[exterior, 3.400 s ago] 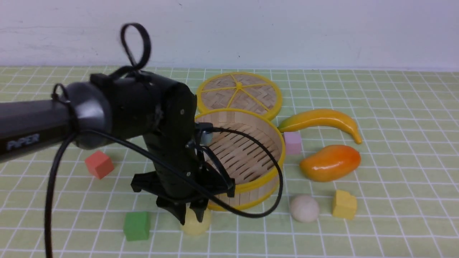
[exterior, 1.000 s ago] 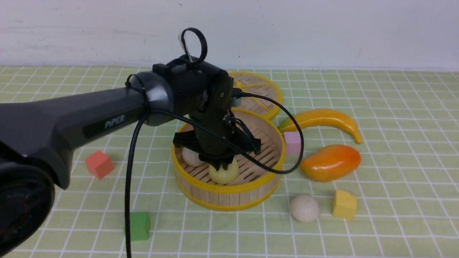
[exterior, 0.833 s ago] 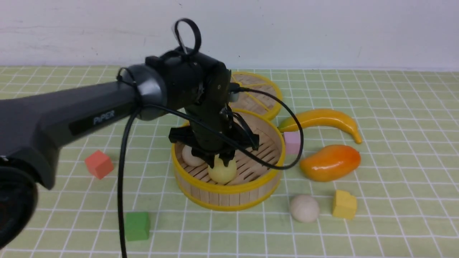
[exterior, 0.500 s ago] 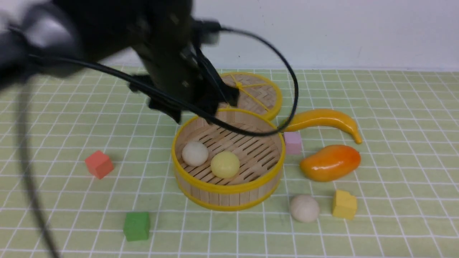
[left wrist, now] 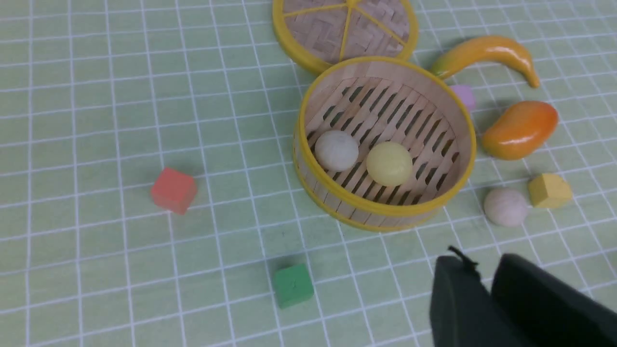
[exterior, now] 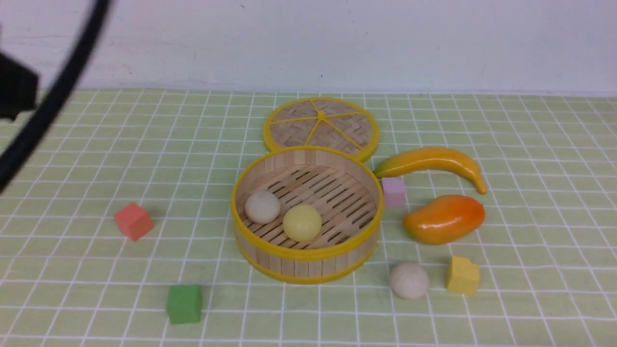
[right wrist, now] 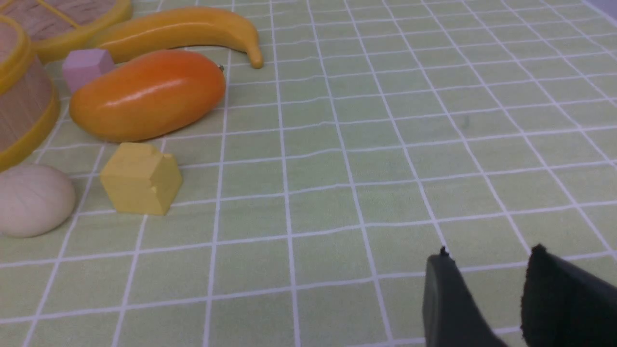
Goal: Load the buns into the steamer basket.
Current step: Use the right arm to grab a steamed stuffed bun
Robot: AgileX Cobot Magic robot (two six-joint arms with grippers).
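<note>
The steamer basket stands mid-table and holds one off-white bun and the pale yellow bun, side by side on its slatted floor. The second off-white bun lies on the cloth at the basket's front right, beside a yellow cube. In the left wrist view my left gripper is high above the table, empty, its jaws together; the basket and all three buns show below it. My right gripper is open and empty, low over bare cloth to the right of the loose bun.
The flat woven lid lies behind the basket. A banana, a mango and a pink cube sit to its right. A red cube and a green cube sit left and front-left. My left arm's cable crosses the upper left.
My left gripper carried the yellow bun from the table into the basket, let it go beside the off-white bun, then rose and drew back left out of the front view.
</note>
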